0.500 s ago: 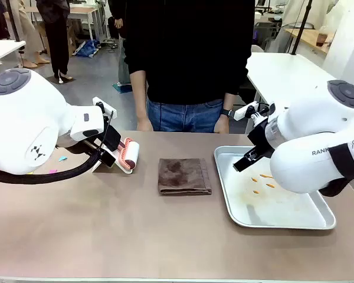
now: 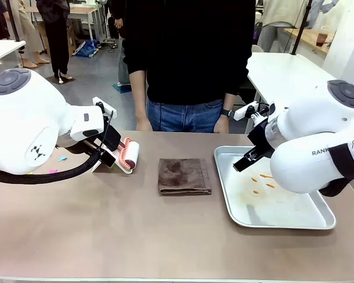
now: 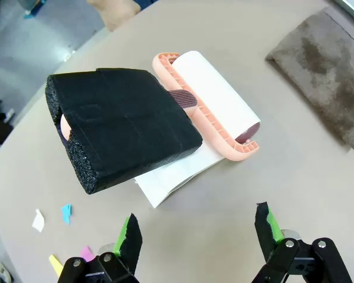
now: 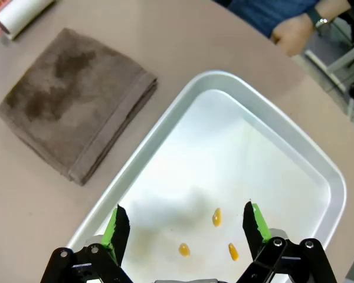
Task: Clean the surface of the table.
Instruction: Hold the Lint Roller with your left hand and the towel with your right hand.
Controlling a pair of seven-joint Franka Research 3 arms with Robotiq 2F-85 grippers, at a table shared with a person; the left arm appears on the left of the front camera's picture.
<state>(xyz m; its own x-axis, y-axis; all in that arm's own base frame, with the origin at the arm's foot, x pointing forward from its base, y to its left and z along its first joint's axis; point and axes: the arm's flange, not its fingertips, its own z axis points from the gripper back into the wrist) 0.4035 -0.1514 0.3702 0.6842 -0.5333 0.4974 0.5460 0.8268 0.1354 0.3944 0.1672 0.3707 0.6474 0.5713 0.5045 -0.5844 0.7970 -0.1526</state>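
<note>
1. Table [image 2: 135, 236], a big one with a smooth taupe-brown top and a pale edge, sits between the two white robot arms and a person in a black top [image 2: 189, 59] who stands at the far side.
2. Little scraps of coloured paper [image 3: 66, 212] lie on the table near the left arm. I think they are the mess to clean up.
3. A lint roller with a pink plastic frame and a white sticky roll [image 3: 215, 97] lies on the left part of the table. Its fat black foam handle [image 3: 124, 135] sticks out toward the left arm, likely so it is easy to grab.
4. The left gripper [image 3: 197, 224] hovers close to that handle and points at it. Its fingers are spread wide and it holds nothing.
5. A folded brown cloth [image 2: 184, 175] lies in the middle, between the roller and the tray. Maybe it is there so either arm can reach it.
6. A shiny silver metal tray [image 2: 283, 209] sits on the right, with a few small orange bits [image 4: 217, 217] in it.
7. The right gripper [image 4: 187, 219] hangs over the tray. It is wide apart too, and empty.
8. My guess is that the left gripper goes first and closes around the handle. The handle is fat, so the fingers must line up well.
</note>
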